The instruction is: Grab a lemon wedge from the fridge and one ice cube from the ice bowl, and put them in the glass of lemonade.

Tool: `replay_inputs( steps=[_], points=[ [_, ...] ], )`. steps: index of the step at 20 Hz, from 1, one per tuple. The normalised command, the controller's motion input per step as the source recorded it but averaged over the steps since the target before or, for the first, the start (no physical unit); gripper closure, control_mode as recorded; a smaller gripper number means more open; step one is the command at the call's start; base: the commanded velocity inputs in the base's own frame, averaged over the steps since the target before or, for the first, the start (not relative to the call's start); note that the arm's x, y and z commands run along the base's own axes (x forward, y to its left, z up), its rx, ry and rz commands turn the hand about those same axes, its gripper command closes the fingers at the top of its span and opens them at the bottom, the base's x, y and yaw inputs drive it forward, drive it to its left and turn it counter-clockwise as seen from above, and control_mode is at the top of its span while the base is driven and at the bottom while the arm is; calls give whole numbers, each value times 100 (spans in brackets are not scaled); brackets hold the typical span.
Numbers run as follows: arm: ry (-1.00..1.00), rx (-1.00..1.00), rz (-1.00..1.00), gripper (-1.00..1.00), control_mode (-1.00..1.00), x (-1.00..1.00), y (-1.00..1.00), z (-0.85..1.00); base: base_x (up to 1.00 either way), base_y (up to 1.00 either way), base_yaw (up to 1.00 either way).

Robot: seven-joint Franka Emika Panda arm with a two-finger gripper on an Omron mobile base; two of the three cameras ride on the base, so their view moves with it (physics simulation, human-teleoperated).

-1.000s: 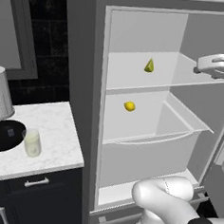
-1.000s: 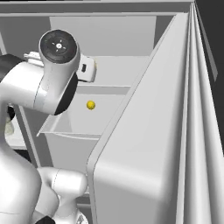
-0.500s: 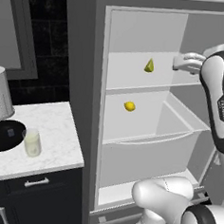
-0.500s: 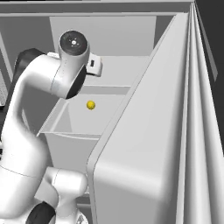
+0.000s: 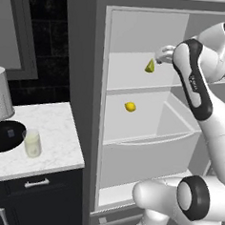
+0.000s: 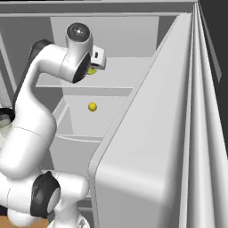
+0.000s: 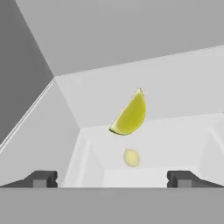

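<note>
Gripper point(image 7: 112, 178): I see jaws spread wide, holding nothing.
Lemon wedge point(image 7: 129, 114): on upper shelf of the fridge point(image 5: 139, 35), ahead of the jaws, centred between them, not touching.

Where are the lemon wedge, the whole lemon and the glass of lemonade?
lemon wedge point(image 7: 129, 114): hand view, middle of its flesh.
whole lemon point(image 5: 130, 106): left base view, its centre.
glass of lemonade point(image 5: 33, 144): left base view, liquid-filled side wall.
</note>
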Motion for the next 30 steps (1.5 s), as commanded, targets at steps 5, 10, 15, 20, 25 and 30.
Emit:
replay_inputs(
  steps=[5, 10, 15, 20, 25, 30],
  points=[
    [7, -5, -10, -100, -100, 52, 16, -6, 0, 0, 0],
    [5, -3, -7, -100, -100, 35, 23, -13, 0, 0, 0],
    [5, 0, -1, -100, -100, 10, 10, -32, 0, 0, 0],
    [1, 0, -2, -100, -100, 0, 0, -36, 0, 0, 0],
    [0, 0, -7, -100, -100, 7, 0, -7, 0, 0, 0],
    [11, 0, -12, -100, -100, 54, 0, 0, 0, 0, 0]
  ],
)
